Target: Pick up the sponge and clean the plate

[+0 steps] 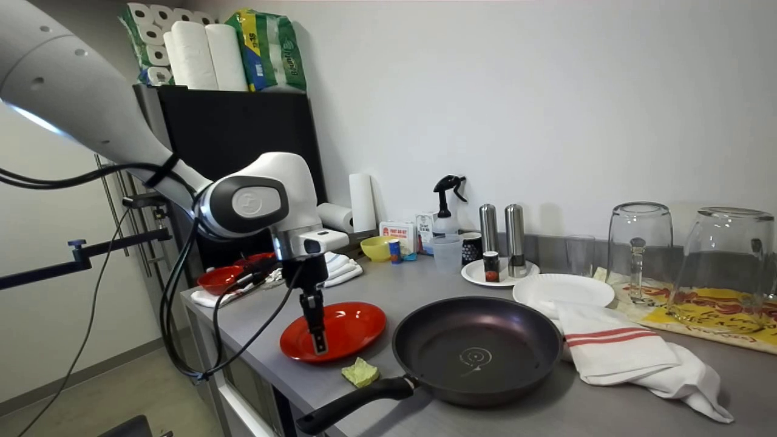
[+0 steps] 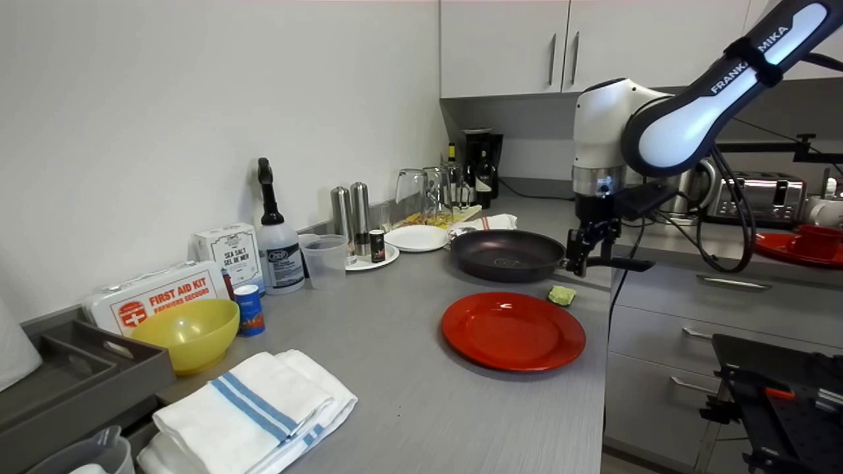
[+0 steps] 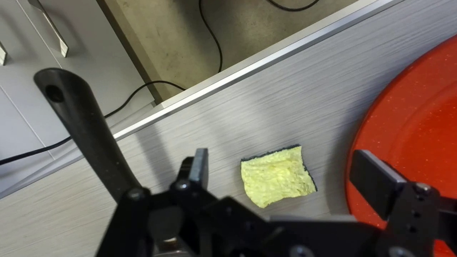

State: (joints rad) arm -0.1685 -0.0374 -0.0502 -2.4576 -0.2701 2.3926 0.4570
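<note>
Pincer (image 3: 280,157), black, spread apart across lower wrist view, partly hiding glossy red round plate (image 3: 410,121), cut off at right; small yellow rectangular sponge (image 3: 278,175) below centre.

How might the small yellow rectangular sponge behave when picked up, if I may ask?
The small yellow rectangular sponge will probably squash between the black fingers, since its surface looks soft and crinkled. That rough texture should resist slipping. Lying flat, it seems unlikely to roll.
</note>
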